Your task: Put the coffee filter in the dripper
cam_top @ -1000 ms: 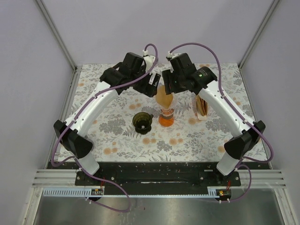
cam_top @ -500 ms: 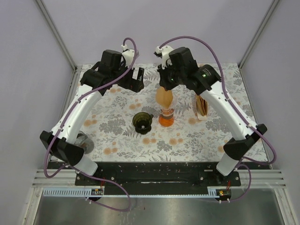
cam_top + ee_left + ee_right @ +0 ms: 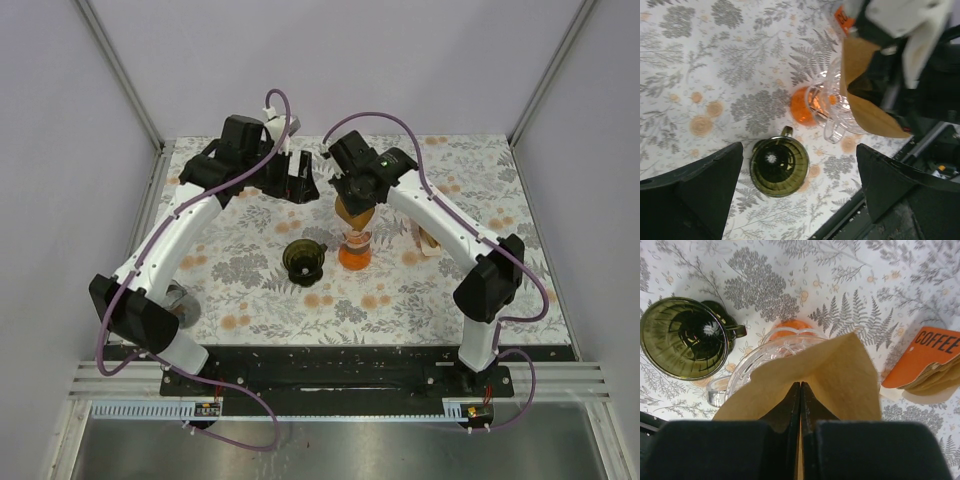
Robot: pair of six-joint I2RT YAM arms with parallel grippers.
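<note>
Right wrist, R hand (image 3: pixel 800 386) pinching tan paper filter (image 3: pixel 842 375), ribbed clear dripper (image 3: pixel 756 360) below

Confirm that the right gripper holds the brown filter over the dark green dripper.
Not quite: the right gripper holds the brown filter over the clear dripper; the dark green dripper stands beside it, as the right wrist view shows.

Floral-patterned table (image 3: pixel 250 290) carries a dark green dripper (image 3: pixel 303 260) at centre, a clear orange-based dripper (image 3: pixel 355 250) just right, and a filter pack (image 3: pixel 932 347) farther right.
</note>
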